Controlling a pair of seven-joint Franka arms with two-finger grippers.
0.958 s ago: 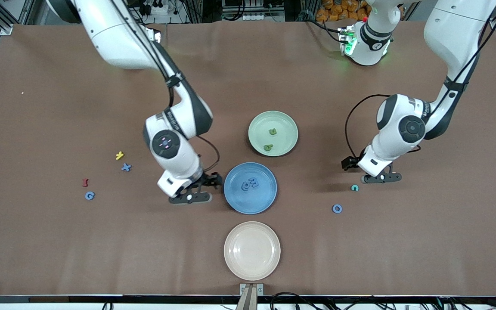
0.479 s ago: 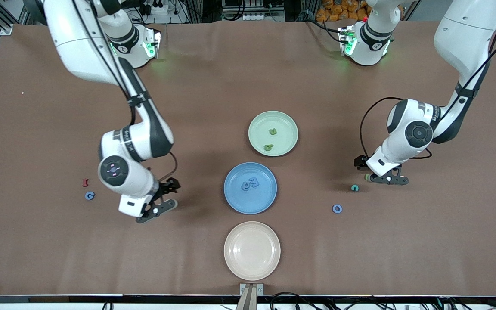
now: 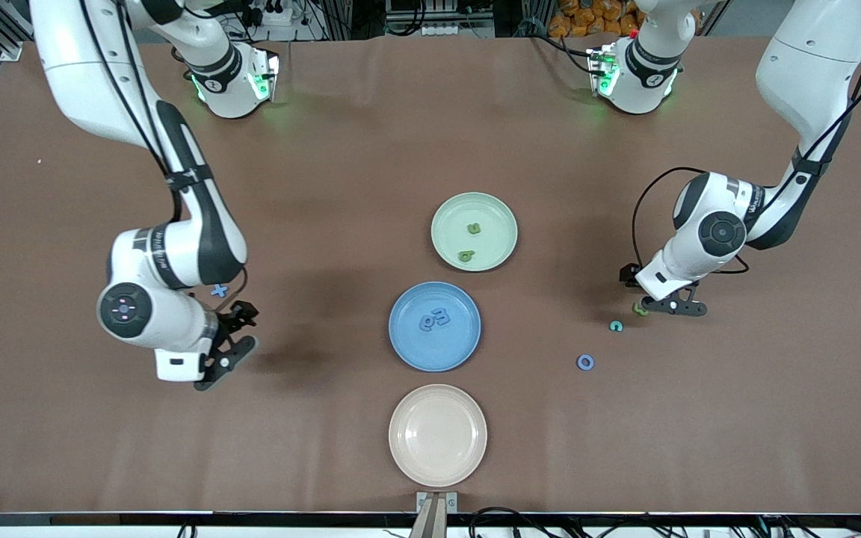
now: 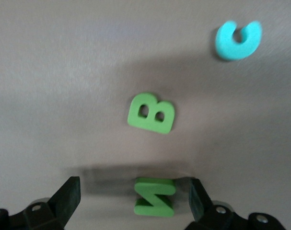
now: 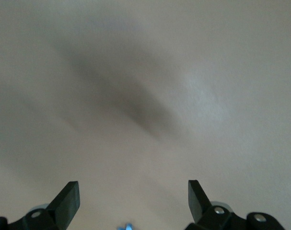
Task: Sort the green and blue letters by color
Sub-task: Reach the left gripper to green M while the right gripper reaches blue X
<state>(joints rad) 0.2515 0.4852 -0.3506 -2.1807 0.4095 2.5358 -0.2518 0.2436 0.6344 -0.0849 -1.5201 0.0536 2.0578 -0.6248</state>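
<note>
**Both hands spread above a bench scattered with letters**

Three plates sit mid-bench in a row: a green plate (image 3: pixel 505 224) farthest from the front camera holding two green letters (image 3: pixel 469 243), a blue plate (image 3: pixel 408 351) with two blue letters (image 3: pixel 434 319), and a bare cream plate (image 3: pixel 438 463) nearest. Toward the left arm's end lie a teal C (image 3: pixel 615 326) and a blue O (image 3: pixel 585 362), well apart from the plates. The left hand (image 4: pixel 135 199) hangs released, fingers wide, around a green N (image 4: pixel 155 196), a green B (image 4: pixel 151 113) just beside it. The right hand (image 3: pixel 225 351) is released too, over bare brown cloth (image 3: pixel 326 149), a blue X (image 3: pixel 219 291) beside its arm. Black cables trail from both wrists.
</note>
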